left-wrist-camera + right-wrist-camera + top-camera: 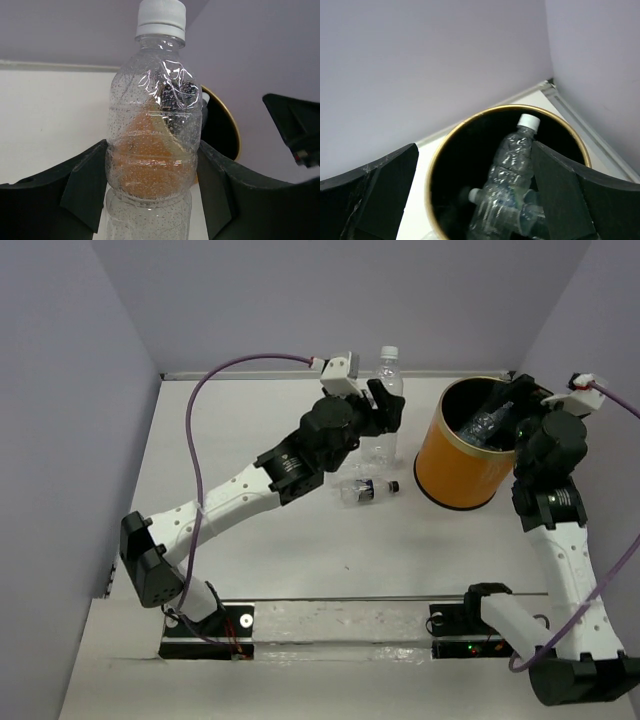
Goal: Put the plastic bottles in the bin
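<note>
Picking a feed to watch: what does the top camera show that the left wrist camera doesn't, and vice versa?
Top only: a lying bottle on the table. Left wrist only: the left fingers pressing both sides of the upright bottle, droplets inside it. Both: that white-capped bottle and the orange bin.

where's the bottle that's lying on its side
Top view: the lying bottle rests on the table just left of the orange bin, in front of the upright bottle in the left claw.
</note>
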Tool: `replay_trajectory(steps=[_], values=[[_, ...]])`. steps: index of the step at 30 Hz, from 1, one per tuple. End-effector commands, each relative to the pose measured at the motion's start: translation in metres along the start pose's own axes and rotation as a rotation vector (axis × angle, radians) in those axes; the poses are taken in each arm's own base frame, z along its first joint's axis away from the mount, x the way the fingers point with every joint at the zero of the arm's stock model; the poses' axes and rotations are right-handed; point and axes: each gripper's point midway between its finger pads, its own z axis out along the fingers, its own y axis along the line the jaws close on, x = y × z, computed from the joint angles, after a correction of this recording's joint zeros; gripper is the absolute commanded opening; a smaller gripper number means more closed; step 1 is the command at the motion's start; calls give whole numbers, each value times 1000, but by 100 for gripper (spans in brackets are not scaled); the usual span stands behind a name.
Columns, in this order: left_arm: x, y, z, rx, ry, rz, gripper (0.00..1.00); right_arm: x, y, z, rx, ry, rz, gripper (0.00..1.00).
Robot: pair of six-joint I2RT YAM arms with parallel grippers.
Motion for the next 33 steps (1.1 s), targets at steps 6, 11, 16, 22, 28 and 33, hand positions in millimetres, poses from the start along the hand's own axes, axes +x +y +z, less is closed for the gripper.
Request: replay_trajectory(steps=[6, 11, 16, 22, 28, 33], values=[[-85, -100, 53, 222, -284, 57, 59, -64, 16, -100, -230, -130, 198, 31], [-95, -137, 81, 338, -394, 82, 59, -39, 35, -125, -388, -42, 227, 4], [-81, -155, 111, 411, -474, 121, 59, -28, 45, -146, -498, -11, 243, 1], [-48, -153, 141, 450, -533, 152, 59, -21, 48, -156, -544, 2, 233, 0], [-23, -138, 160, 479, -541, 107, 59, -17, 52, -153, -562, 21, 226, 0], [3, -138, 164, 528, -475, 89, 77, -12, 57, -148, -577, 33, 236, 0]])
